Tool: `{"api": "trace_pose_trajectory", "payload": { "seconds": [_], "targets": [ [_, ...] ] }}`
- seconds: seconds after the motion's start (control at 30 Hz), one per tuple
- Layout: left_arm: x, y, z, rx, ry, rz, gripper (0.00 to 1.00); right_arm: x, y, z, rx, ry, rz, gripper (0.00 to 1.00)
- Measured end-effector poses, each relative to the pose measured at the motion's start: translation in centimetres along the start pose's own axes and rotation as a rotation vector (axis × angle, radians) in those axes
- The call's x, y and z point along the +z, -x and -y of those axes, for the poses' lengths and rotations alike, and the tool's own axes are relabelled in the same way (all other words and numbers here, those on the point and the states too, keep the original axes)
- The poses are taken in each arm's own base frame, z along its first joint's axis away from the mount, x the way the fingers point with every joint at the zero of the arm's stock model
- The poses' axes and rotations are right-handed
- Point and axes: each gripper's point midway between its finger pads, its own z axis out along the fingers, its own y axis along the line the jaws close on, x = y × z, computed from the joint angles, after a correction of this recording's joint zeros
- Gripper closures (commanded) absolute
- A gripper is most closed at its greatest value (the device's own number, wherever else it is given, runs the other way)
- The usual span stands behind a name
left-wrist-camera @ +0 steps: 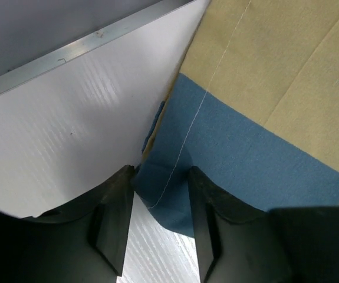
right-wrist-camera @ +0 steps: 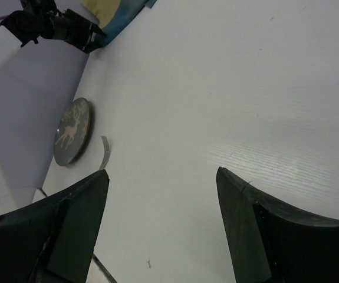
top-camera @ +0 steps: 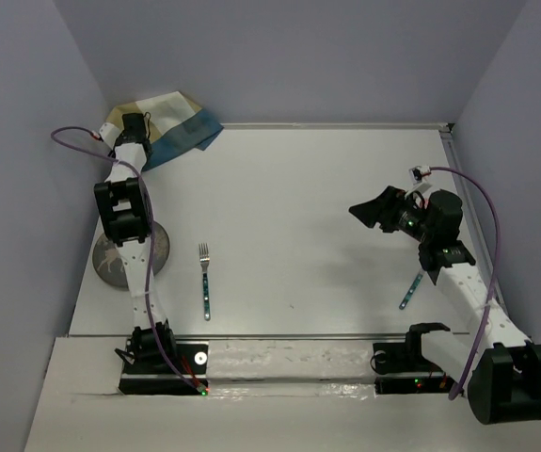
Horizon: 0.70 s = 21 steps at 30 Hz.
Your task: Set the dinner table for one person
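The white dinner table [top-camera: 308, 207] carries a grey plate with a deer figure [top-camera: 129, 252] at the left, partly under my left arm, and a fork with a blue handle [top-camera: 205, 281] beside it. A blue-tan-cream checked placemat [top-camera: 181, 132] lies rumpled in the far left corner. My left gripper [top-camera: 135, 128] is over it. In the left wrist view the fingers [left-wrist-camera: 160, 171] are part open and straddle a blue corner of the cloth [left-wrist-camera: 263, 118]. My right gripper [top-camera: 369, 212] is open and empty above the table's right side, as the right wrist view shows [right-wrist-camera: 162, 174].
A second blue-handled utensil [top-camera: 408, 292] lies at the right, partly under my right arm. Grey walls close in the table at the left, back and right. A metal strip [left-wrist-camera: 69, 53] edges the table by the placemat. Plate [right-wrist-camera: 72, 131] and fork [right-wrist-camera: 105, 150] show in the right wrist view.
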Motion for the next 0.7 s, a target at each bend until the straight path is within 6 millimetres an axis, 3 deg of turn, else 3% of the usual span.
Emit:
{"api": "trace_pose_trajectory", "payload": {
  "seconds": [0.03,0.2,0.53,0.6,0.7],
  "targets": [
    [0.2,-0.1,0.0,0.006,0.004,-0.003,0.66,0.0,0.0,0.0,-0.002,-0.002,0.002,0.21],
    [0.3,-0.2,-0.4,0.031,0.019,-0.015,1.00,0.0,0.2,0.2,-0.004,-0.010,0.009,0.21],
    [-0.4,-1.3,0.8,0.154,-0.040,-0.032,1.00,0.7,-0.7,0.8,0.009,-0.030,-0.019,0.21],
    [-1.8,-2.6,2.4,0.211,-0.086,-0.040,1.00,0.9,-0.9,1.0,0.007,-0.035,-0.025,0.21],
    [-6.0,-5.4,6.5,0.322,-0.200,-0.051,1.00,1.3,-1.1,1.3,0.000,-0.054,-0.029,0.21]
  ]
}}
